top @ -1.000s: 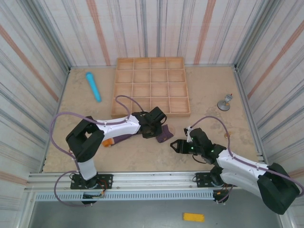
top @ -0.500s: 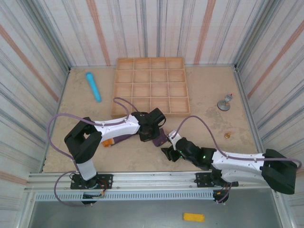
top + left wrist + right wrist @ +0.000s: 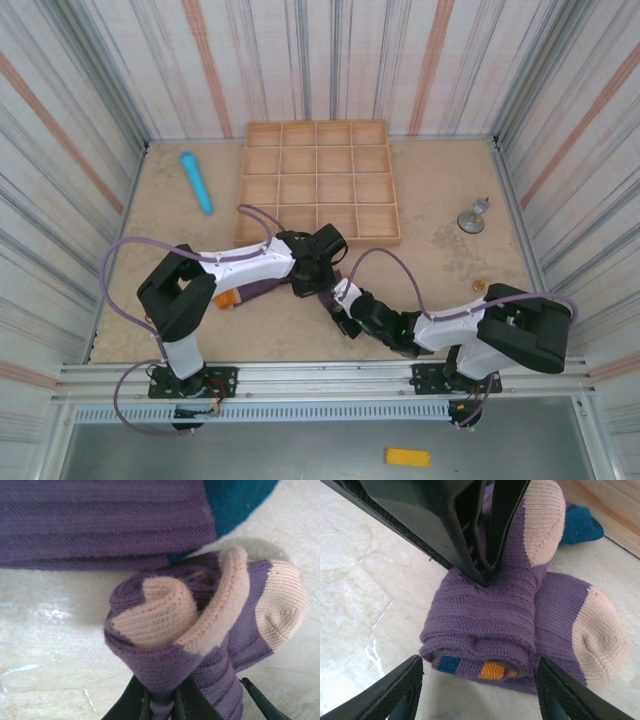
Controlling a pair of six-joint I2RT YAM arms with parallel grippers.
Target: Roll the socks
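Note:
The socks (image 3: 170,625) are purple knit with beige toes and heels, wound into a loose roll on the table. My left gripper (image 3: 162,706) is shut on the roll's lower fold, near the table's middle (image 3: 322,280). A flat stretch of sock with a teal patch (image 3: 100,525) lies behind the roll. My right gripper (image 3: 480,692) is open, with one finger on each side of the roll's end (image 3: 490,630), where orange and teal bits show. In the top view the right gripper (image 3: 345,312) sits just in front of the left gripper's tip.
A wooden tray (image 3: 370,240) with many compartments stands right behind the socks. A light blue cylinder (image 3: 196,182) lies at the back left. A small metal piece (image 3: 471,218) and a small brass bit (image 3: 478,286) lie at the right. Striped walls enclose the table.
My right arm has swung left across the table up to the sock roll, and its jaws have narrowed a little. The left gripper has stayed shut on the roll.

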